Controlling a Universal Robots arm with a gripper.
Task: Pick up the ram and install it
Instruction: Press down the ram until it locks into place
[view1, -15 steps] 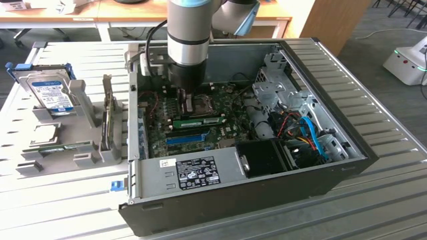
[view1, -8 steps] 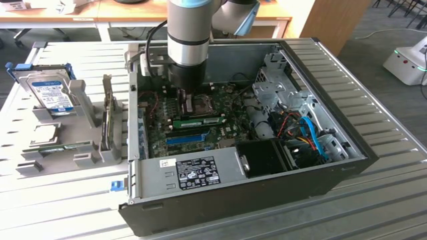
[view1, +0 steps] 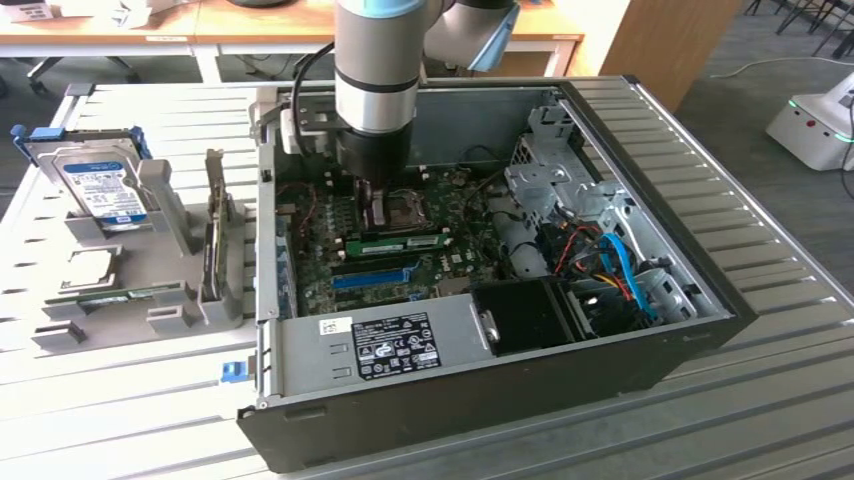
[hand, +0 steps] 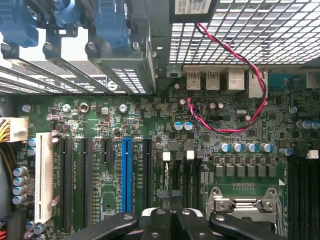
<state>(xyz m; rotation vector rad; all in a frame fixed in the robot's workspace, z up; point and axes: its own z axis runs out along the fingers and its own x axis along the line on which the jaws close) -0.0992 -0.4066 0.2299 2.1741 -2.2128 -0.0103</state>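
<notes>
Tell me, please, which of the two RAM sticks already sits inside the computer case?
The RAM stick held in the pincer, at the motherboard's slots; the other RAM stick rests in the grey holder outside the case.

We see a green motherboard (hand: 235, 135) with a blue slot (hand: 126, 175), a white slot (hand: 43, 177) and a twisted red-and-black wire (hand: 240, 60).

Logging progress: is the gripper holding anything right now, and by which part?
A RAM stick is held: the gripper has it between its fingertips, above the motherboard.

Exterior view overlooks the motherboard (view1: 400, 245) obliquely (wrist view close above).
</notes>
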